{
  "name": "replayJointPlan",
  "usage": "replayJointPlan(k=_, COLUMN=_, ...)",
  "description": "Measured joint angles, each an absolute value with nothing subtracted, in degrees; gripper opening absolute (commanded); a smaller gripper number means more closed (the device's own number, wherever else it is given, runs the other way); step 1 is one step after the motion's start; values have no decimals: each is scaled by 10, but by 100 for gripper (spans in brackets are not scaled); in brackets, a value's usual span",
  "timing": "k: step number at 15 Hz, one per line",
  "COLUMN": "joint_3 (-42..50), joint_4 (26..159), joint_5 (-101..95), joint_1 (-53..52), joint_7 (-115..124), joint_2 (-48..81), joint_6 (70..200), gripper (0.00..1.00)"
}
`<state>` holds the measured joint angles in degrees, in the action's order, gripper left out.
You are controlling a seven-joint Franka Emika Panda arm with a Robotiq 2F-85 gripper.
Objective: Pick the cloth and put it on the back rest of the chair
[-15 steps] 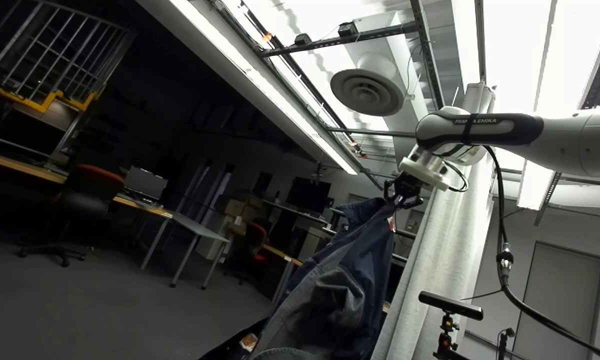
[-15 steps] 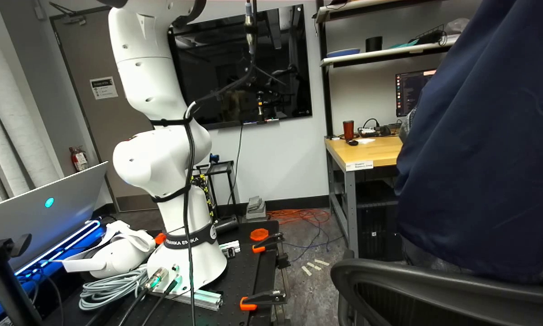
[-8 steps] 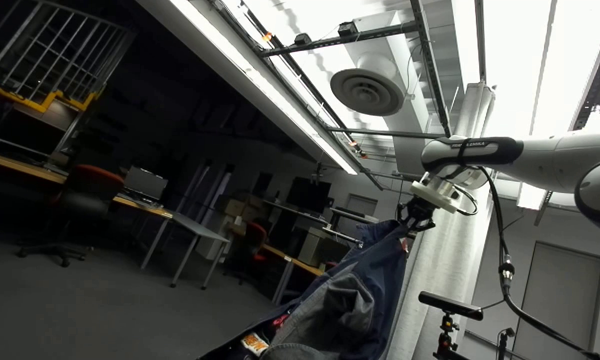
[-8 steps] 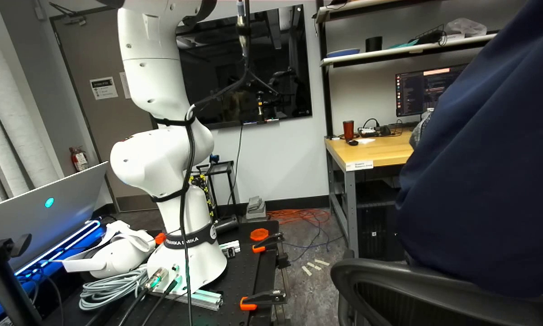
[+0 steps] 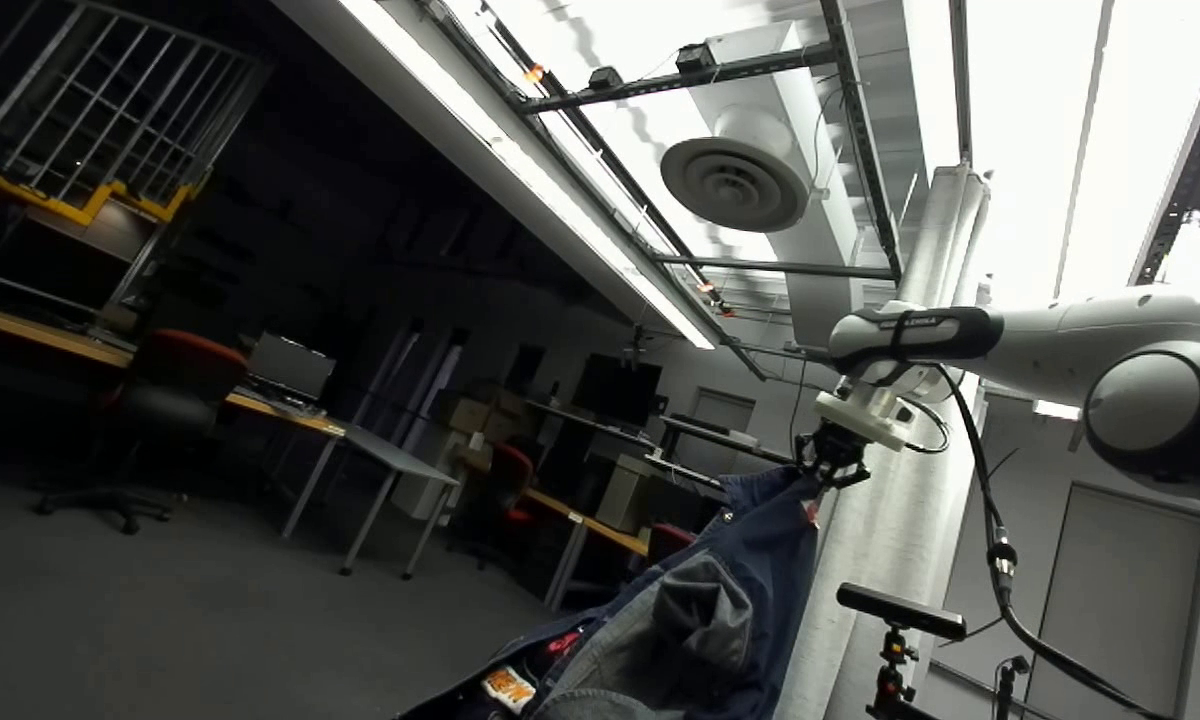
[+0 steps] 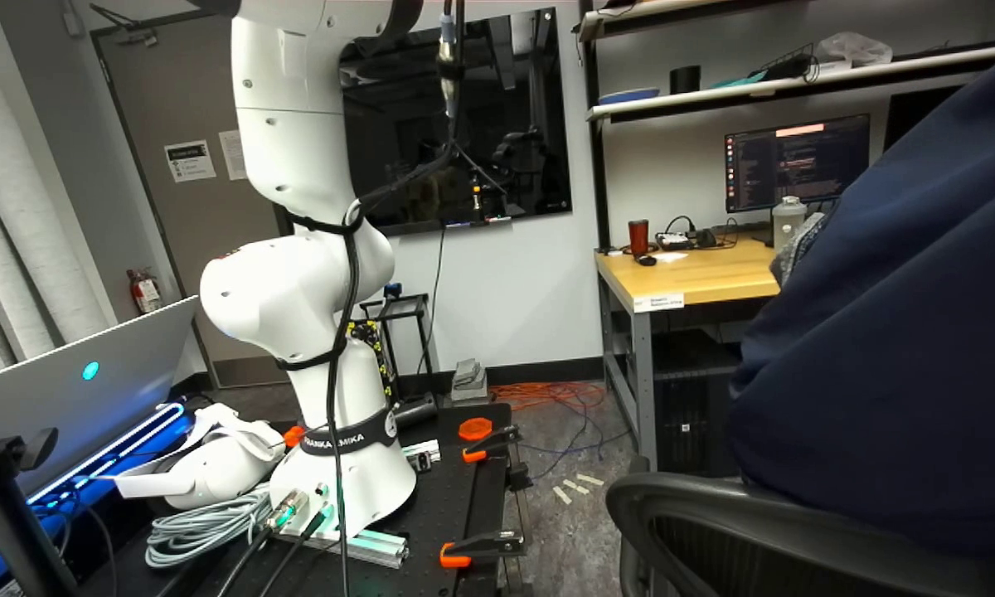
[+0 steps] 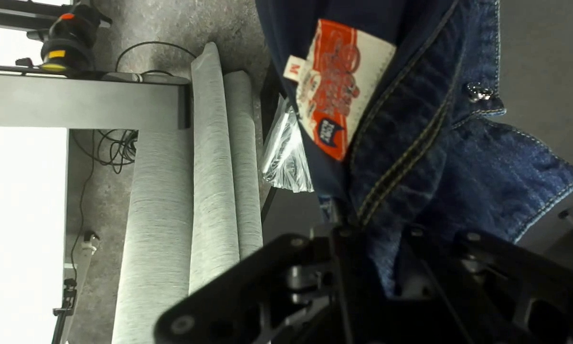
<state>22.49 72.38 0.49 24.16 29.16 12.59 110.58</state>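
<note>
The cloth is a dark blue denim jacket with a grey inner side point(image 5: 700, 620). It hangs slanting down from my gripper point(image 5: 828, 468) in an exterior view. In the wrist view my gripper point(image 7: 372, 234) is shut on the jacket point(image 7: 406, 157) near its collar, beside a red and white label point(image 7: 341, 86). In an exterior view the jacket point(image 6: 895, 356) fills the right side, and my gripper is out of view there. The jacket's lower part overlaps the rounded dark grey back rest of the chair point(image 6: 696, 491); I cannot tell whether they touch.
A grey curtain point(image 5: 890, 520) hangs close behind my gripper. A camera on a stand point(image 5: 900, 612) is to its right. A wooden desk point(image 6: 696, 274) with a monitor point(image 6: 796, 166) stands behind the jacket. The black robot table point(image 6: 456, 497) carries orange clamps.
My gripper has moved down with the jacket still held. In an exterior view the jacket has shifted right and sunk, baring more of the monitor and covering more of the back rest's top.
</note>
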Motion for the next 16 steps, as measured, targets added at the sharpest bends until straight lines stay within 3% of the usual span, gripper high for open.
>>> replayJointPlan(k=1, joint_3=225, joint_4=721, joint_5=5, joint_1=243, joint_7=292, joint_2=131, joint_6=1106, gripper=24)
replayJointPlan(k=2, joint_3=225, joint_4=719, joint_5=5, joint_1=243, joint_7=292, joint_2=136, joint_6=1106, gripper=35)
replayJointPlan(k=10, joint_3=225, joint_4=694, joint_5=3, joint_1=249, joint_7=292, joint_2=154, joint_6=1106, gripper=95)
replayJointPlan(k=12, joint_3=225, joint_4=689, joint_5=2, joint_1=249, joint_7=292, joint_2=155, joint_6=1106, gripper=100)
replayJointPlan(k=16, joint_3=224, joint_4=686, joint_5=1, joint_1=247, joint_7=292, joint_2=155, joint_6=1106, gripper=100)
